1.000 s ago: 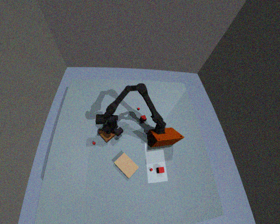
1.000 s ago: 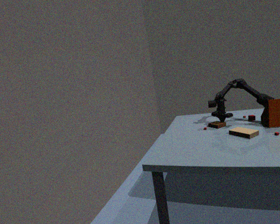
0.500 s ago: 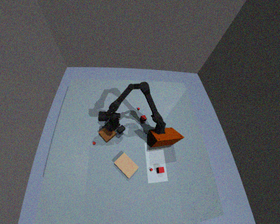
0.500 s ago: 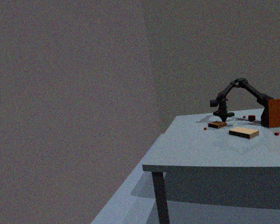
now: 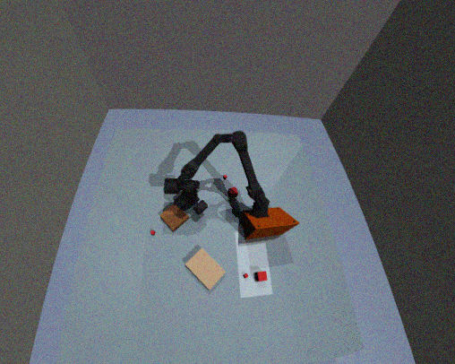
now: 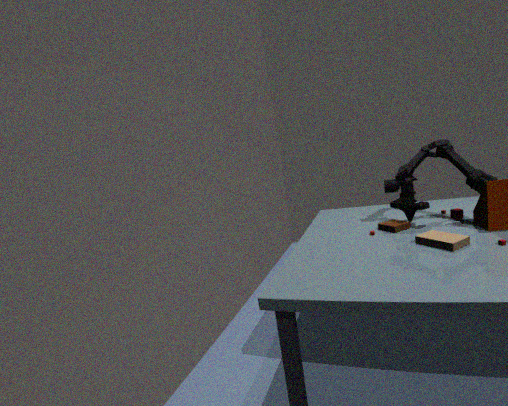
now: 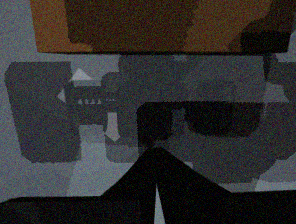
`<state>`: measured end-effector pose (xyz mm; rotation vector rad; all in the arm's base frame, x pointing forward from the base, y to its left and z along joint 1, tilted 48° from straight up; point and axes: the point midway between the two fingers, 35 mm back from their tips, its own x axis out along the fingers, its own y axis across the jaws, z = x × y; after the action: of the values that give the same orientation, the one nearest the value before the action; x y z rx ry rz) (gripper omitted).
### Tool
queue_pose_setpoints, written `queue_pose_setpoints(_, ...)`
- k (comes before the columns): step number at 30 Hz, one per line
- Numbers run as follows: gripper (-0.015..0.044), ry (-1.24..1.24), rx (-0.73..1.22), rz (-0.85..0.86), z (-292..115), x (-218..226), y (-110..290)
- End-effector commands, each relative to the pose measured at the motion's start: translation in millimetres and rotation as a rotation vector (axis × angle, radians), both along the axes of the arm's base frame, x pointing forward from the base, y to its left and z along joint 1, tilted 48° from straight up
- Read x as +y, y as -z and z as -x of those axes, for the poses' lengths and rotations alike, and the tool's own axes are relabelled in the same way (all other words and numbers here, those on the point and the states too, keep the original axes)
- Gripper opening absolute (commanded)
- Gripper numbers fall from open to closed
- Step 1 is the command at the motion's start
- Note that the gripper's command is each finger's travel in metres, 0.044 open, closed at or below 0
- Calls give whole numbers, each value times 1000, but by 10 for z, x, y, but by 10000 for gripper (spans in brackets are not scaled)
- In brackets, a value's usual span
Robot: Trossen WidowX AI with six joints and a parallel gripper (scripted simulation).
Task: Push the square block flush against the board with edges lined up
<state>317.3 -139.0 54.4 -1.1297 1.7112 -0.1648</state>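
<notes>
The square block (image 5: 173, 219) (image 6: 393, 226) is a flat brown piece lying on the table. In the wrist view it (image 7: 125, 25) fills the top edge. The board (image 5: 204, 268) (image 6: 442, 239) is a light tan slab lying apart from the block, nearer the front of the table, with a clear gap between them. My gripper (image 5: 188, 208) (image 6: 410, 218) (image 7: 154, 154) is shut on nothing. It points down close to the table, just beside the block's edge on the side away from the board.
The arm's orange base box (image 5: 272, 221) (image 6: 506, 202) stands right of the block. A white sheet (image 5: 250, 260) in front of it carries a red cube (image 5: 261, 276). Small red cubes (image 5: 233, 192) (image 5: 152, 232) (image 6: 372, 232) lie scattered around. The table's front edge (image 6: 384, 301) is far off.
</notes>
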Motion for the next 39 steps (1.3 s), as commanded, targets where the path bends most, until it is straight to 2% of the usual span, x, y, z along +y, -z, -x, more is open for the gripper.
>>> queue_pose_setpoints(1,0,-13,-14,-3,-56,283,-251)
queue_pose_setpoints(7,0,-14,-13,-3,-47,371,-338)
queue_pose_setpoints(14,0,-15,-13,-4,-240,487,-204)
queue_pose_setpoints(20,0,-15,-14,-2,-239,73,152)
queue_pose_setpoints(39,0,-15,-14,-3,-419,143,221)
